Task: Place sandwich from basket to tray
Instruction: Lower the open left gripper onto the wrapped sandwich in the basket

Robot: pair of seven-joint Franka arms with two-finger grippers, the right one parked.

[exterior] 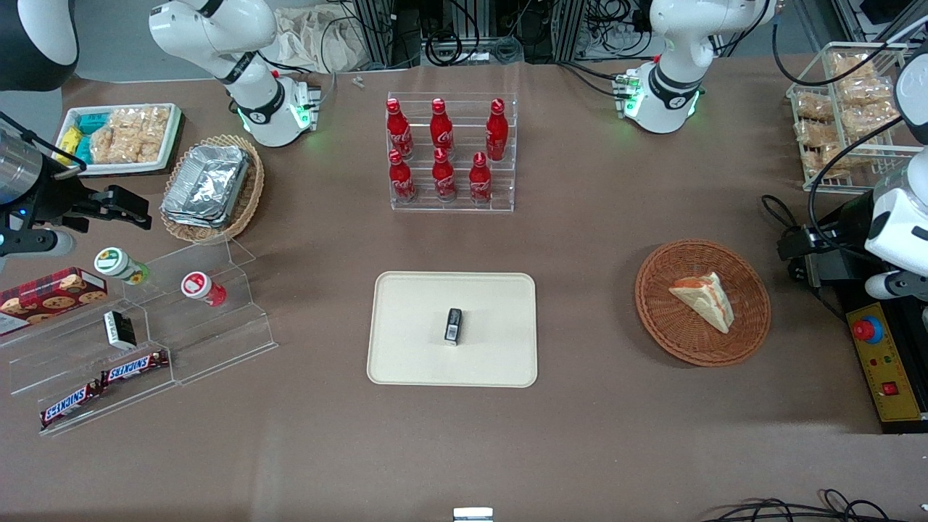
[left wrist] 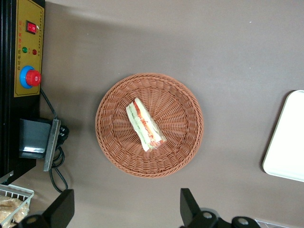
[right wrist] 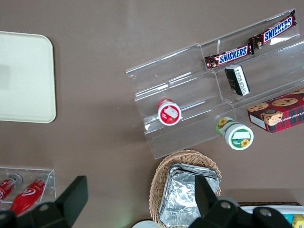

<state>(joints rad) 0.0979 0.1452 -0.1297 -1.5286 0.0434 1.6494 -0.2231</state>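
The sandwich (exterior: 705, 299) lies on its side in the round reddish-brown basket (exterior: 674, 330) toward the working arm's end of the table. The left wrist view shows the sandwich (left wrist: 145, 126) with its red and green filling, near the middle of the basket (left wrist: 183, 102). My left gripper (left wrist: 126, 209) is open and empty. It hangs high above the table, beside the basket and farther from the front camera than it. Its fingers (left wrist: 61, 209) stand wide apart. The cream tray (exterior: 420, 312) lies mid-table with a small black box (exterior: 453, 325) on it.
A control box with a red stop button (exterior: 886, 362) and cables lies beside the basket. A wire rack of snacks (exterior: 844, 109) and a rack of red bottles (exterior: 449, 156) stand farther back. A clear shelf with snacks (exterior: 145, 326) and a tan basket of foil containers (exterior: 210, 188) lie toward the parked arm's end.
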